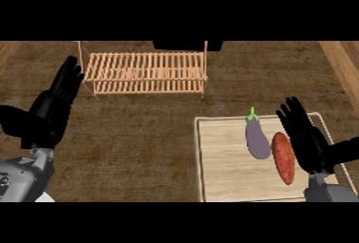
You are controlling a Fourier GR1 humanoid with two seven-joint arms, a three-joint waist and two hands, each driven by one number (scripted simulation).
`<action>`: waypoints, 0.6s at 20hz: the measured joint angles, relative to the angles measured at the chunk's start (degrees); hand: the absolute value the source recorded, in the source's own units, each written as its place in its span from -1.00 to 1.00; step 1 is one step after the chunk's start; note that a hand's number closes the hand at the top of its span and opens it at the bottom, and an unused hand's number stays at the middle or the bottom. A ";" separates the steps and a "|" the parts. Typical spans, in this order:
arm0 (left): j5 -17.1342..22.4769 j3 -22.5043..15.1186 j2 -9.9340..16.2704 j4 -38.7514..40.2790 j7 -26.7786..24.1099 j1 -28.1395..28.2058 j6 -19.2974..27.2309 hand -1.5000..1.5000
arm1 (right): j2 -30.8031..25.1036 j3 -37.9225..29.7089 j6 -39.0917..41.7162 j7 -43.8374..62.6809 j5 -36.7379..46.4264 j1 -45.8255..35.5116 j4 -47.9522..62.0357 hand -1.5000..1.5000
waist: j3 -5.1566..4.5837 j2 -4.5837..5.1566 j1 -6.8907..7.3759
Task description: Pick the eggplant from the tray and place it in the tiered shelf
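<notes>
Right hand (306, 138), fingers straight, over the tray (223, 182); eggplant (257, 137) just left of it. Left hand (51, 108) open, resting.

eggplant (257, 140): 1 | sweet potato (283, 164): 1 | tray (223, 171): 1 | tiered shelf (146, 73): 1

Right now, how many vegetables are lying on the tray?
2: the eggplant near the tray's middle, and an orange-red vegetable just right of it, partly behind the right hand.
</notes>
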 measured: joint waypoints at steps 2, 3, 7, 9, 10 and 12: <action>-0.25 0.10 -0.88 0.41 -0.67 0.68 0.47 0.00 | -0.80 1.39 0.94 3.93 0.01 -2.77 1.50 1.00 | 0.76 -0.34 0.26; -0.17 0.38 -1.23 0.81 -1.25 0.93 0.60 0.00 | -1.25 2.38 1.88 6.45 -0.10 -4.76 2.97 1.00 | 1.02 -0.31 0.83; -0.42 0.68 -2.13 1.39 -1.81 0.79 1.44 0.00 | -4.74 6.56 5.39 18.25 0.67 -12.67 8.62 -1.00 | 1.48 0.13 3.98; -0.13 0.69 -2.74 1.33 -1.68 1.30 1.75 0.00 | -5.18 6.10 3.88 24.90 0.01 -16.79 13.49 -1.00 | 1.61 0.15 4.52; 0.02 0.75 -3.09 1.33 -1.71 1.67 1.92 0.00 | -4.86 5.17 4.20 27.62 -1.70 -19.15 16.04 -1.00 | 1.72 0.15 4.54; -0.45 0.66 -3.69 1.50 -2.49 2.88 2.47 0.00 | -5.17 2.97 6.66 31.34 -4.98 -24.10 21.45 -1.00 | 1.88 0.07 4.14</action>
